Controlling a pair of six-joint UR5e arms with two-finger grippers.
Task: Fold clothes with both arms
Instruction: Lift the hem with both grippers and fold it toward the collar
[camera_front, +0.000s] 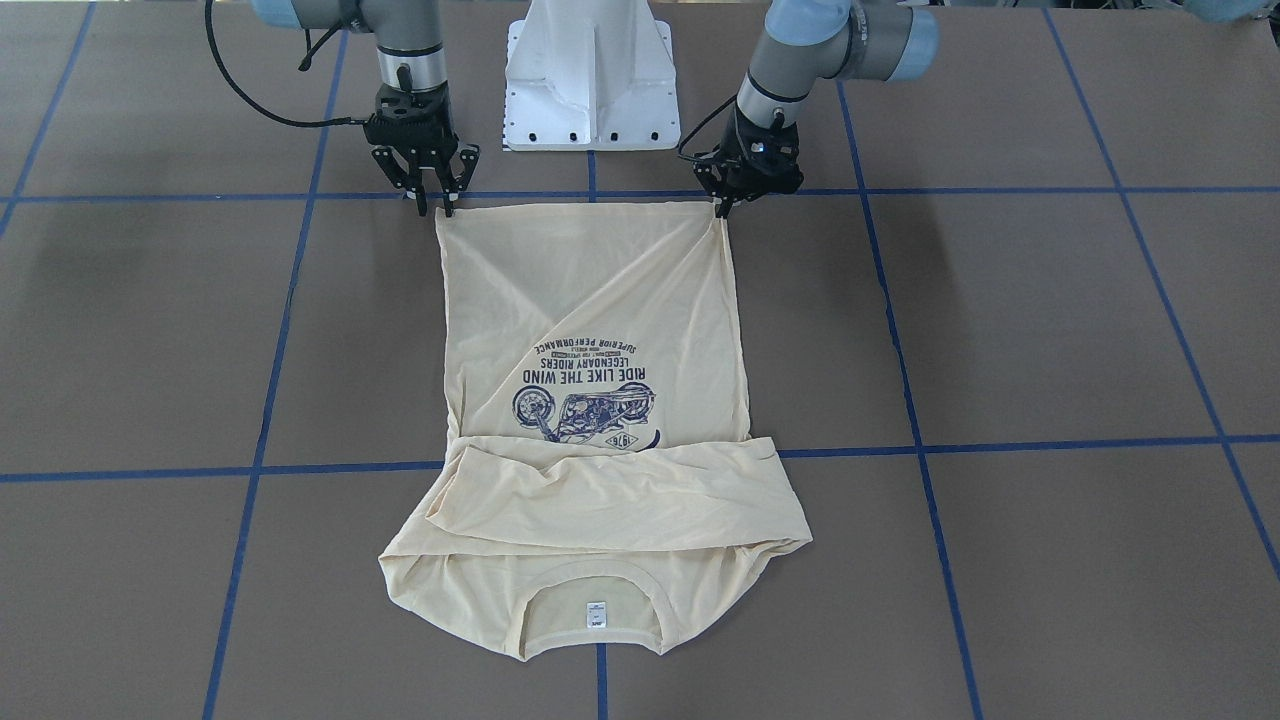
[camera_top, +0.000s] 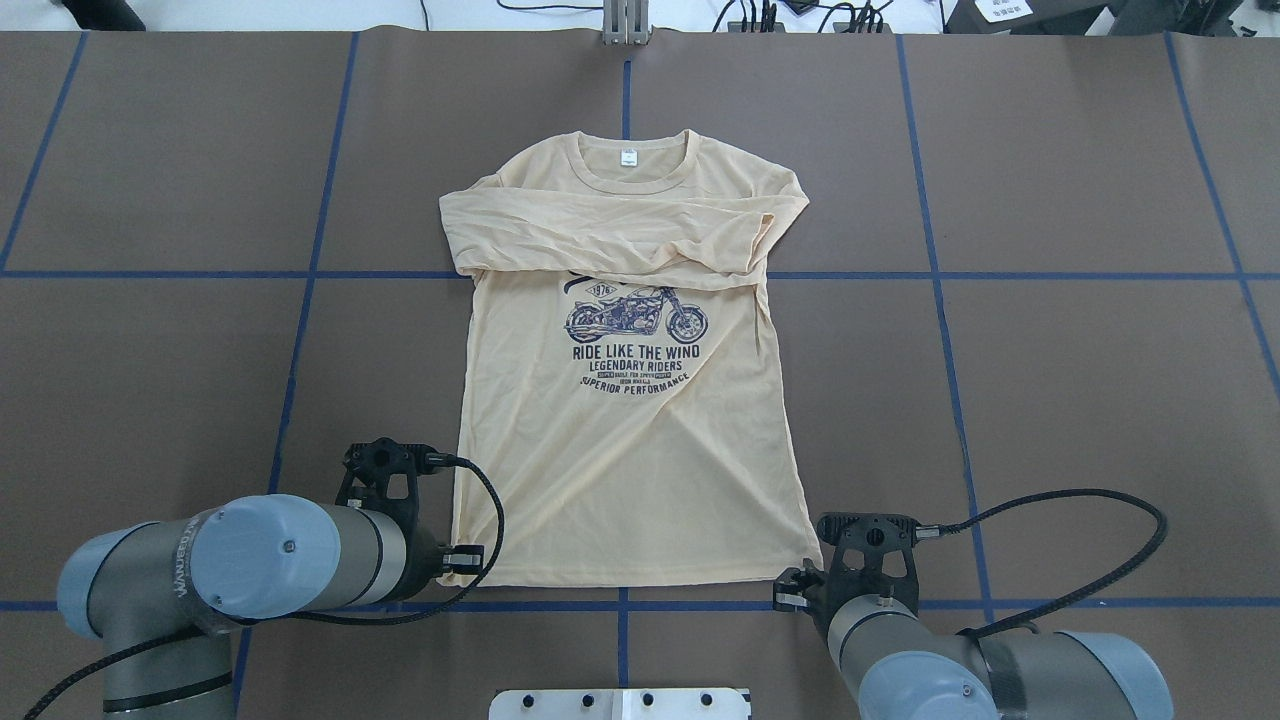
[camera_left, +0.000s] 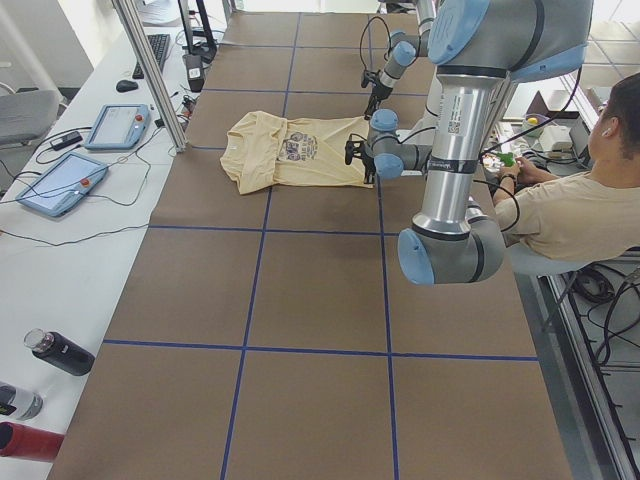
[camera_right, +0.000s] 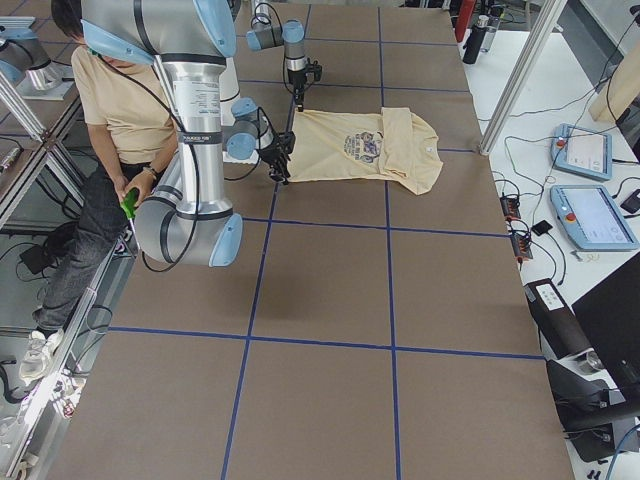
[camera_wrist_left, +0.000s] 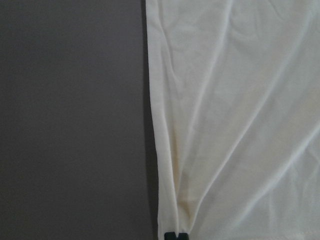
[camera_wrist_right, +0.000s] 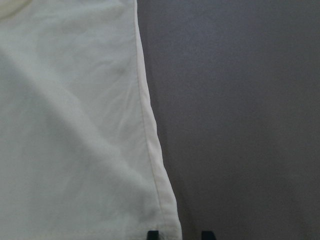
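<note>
Since the T-shirt (camera_top: 620, 470) looks thin, limp and very light, it should drape and sag from wherever it is lifted rather than hold any shape, so the two corners of the hem (camera_top: 620, 580) are the sensible places to take it.

It lies flat and face up on the brown table (camera_top: 1050, 400), hem nearest the robot and collar farthest. At the near edge both grippers sit low on those corners. The left gripper (camera_front: 722, 207) is closed – its wrist view shows the fingertips (camera_wrist_left: 170, 235) drawn close together right at the cloth's corner, pinching it. The right gripper (camera_front: 435, 208) has its jaws standing apart; its fingertips (camera_wrist_right: 153, 234) show with a gap, and the hem corner reaches one of them without being clamped.

Beyond the hem the body spreads smooth, with long diagonal creases running up to the navy print (camera_top: 636, 345). Past that, the sleeves (camera_top: 600, 235) are laid across the chest, one over the other, just covering the top of the motif. Farthest off is the neck label (camera_top: 628, 156).

Lifted evenly by both corners, the fabric should follow without resistance – uneven height or a one-sided grip would likely skew the fold.
</note>
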